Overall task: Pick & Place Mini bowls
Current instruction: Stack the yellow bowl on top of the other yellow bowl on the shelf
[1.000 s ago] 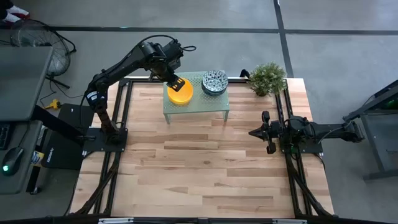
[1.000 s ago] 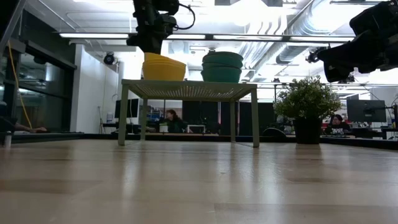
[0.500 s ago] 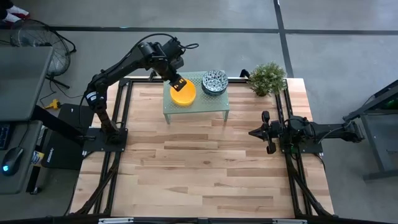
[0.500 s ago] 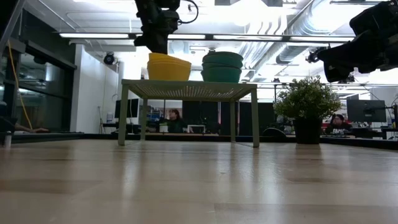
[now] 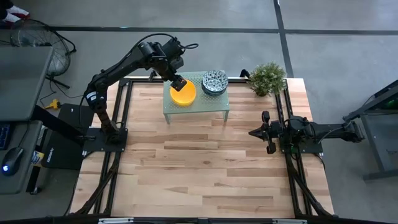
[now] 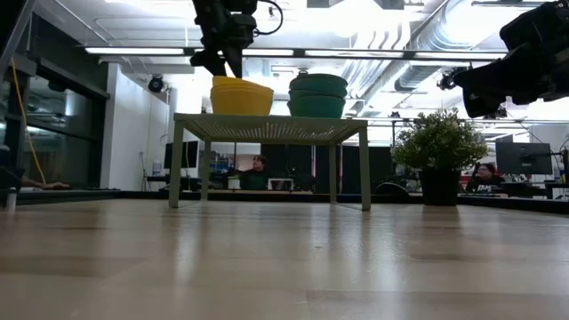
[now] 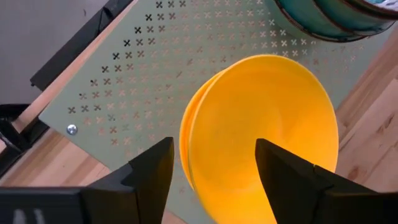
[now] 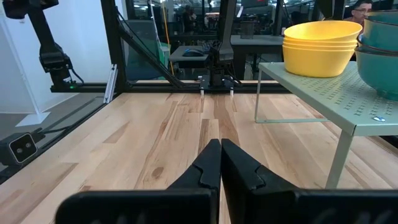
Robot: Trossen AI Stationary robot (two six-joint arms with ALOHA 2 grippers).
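Note:
A stack of plain yellow mini bowls [image 5: 183,93] [image 6: 242,96] stands on the left part of the pale green perforated rack [image 5: 205,104]. Beside it on the rack stands a stack of blue-grey patterned mini bowls [image 5: 214,81], teal from the side [image 6: 317,95]. My left gripper [image 5: 177,83] [image 7: 214,171] hangs open just above the yellow stack's far left rim, pointing steeply down. One finger is outside the rim and one over the top bowl's hollow. My right gripper [image 5: 252,132] [image 8: 219,155] rests shut and level at the table's right side.
The rack stands on its legs [image 6: 267,127] at the table's far middle. A small potted plant [image 5: 267,78] sits at the far right corner. The bare wooden table top [image 5: 205,168] stretches in front of the rack.
The top yellow bowl, held tilted a second ago, has shifted slightly toward the table's right and settled level on the yellow stack. My left gripper has then opened and let go of it, staying just above the rim.

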